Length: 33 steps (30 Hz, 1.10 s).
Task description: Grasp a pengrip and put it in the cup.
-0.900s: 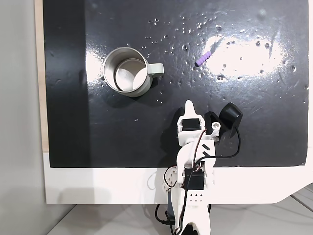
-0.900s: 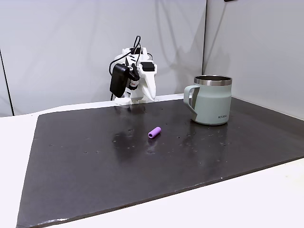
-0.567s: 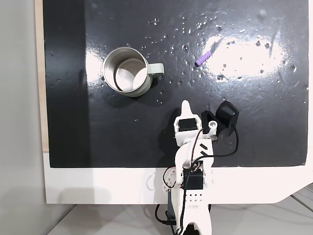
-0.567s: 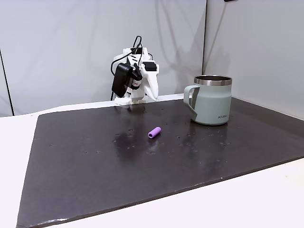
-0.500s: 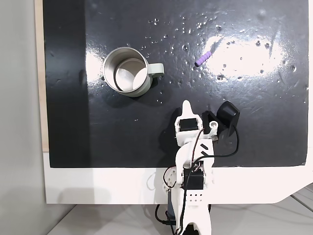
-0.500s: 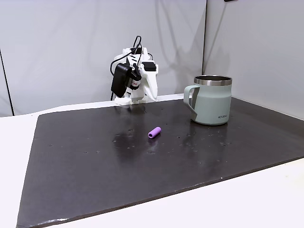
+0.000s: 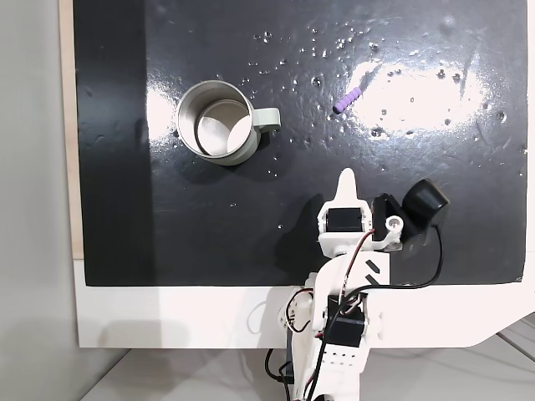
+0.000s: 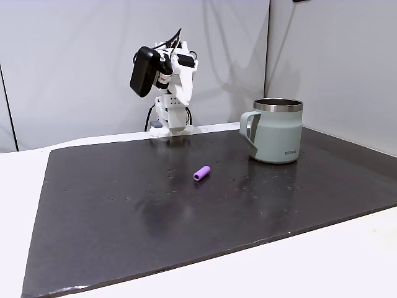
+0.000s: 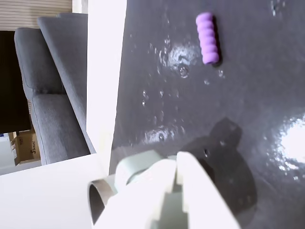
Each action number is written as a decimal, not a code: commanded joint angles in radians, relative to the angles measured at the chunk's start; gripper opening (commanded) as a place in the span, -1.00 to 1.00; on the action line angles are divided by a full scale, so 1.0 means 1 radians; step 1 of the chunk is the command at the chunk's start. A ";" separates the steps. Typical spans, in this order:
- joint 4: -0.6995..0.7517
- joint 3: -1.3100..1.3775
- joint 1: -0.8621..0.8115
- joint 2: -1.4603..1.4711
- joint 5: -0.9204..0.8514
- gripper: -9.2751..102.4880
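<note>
The pengrip (image 7: 349,99) is a small light-purple ribbed tube lying on the black mat, right of the cup in the overhead fixed view. It also lies mid-mat in the side fixed view (image 8: 201,172) and at the top of the wrist view (image 9: 208,37). The cup (image 7: 216,122) stands upright with its handle toward the pengrip, and its pale grey-green outside faces the side fixed view (image 8: 278,139). My gripper (image 7: 346,178) hangs raised above the mat near the arm's base (image 8: 185,93), shut and holding nothing, well short of the pengrip. In the wrist view its white fingers (image 9: 190,191) lie together.
The black mat (image 7: 125,209) lies on a white table (image 7: 167,317). The mat's near edge runs just in front of the arm's base (image 8: 170,129). A wall stands close behind the arm in the side fixed view. A grey sofa (image 9: 52,95) stands beyond the table.
The arm has lifted its gripper higher off the mat and swung it to the right in the overhead fixed view. Pengrip and cup have not moved.
</note>
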<state>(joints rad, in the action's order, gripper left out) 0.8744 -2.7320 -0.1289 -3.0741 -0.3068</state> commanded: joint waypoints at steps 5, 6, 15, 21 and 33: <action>-0.094 0.308 -0.072 0.426 -0.032 -0.80; -0.094 0.354 -0.077 0.495 -0.031 -0.80; -0.080 0.707 -0.094 1.023 -0.049 -0.76; -0.041 0.923 -0.086 1.322 -0.120 -0.54; -0.041 1.124 -0.060 1.638 -0.175 -0.41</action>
<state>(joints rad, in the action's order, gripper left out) 0.8283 -1.6950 -0.2086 -1.4481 -0.4663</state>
